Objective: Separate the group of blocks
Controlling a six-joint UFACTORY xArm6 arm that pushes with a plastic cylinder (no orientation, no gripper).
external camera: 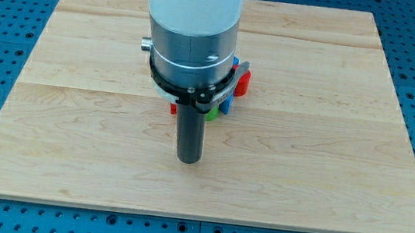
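Rod-only arm, no hand so nothing grasped, my tip (188,160) centre frame, just below the cluster | red block (244,80), blue block (226,104), green block (212,115) bunched mid-board (329,146), half hidden behind arm | separation not visibly started, all left.

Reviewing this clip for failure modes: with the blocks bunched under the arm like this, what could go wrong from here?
1. The arm hides most of the cluster: only slivers of a red block, a blue block and a green block show, so any push may be poorly aimed.
2. The blocks seem tightly bunched; a push could shove several along together instead of splitting them.
3. My tip sits toward the view's bottom of the cluster, so it may miss them.
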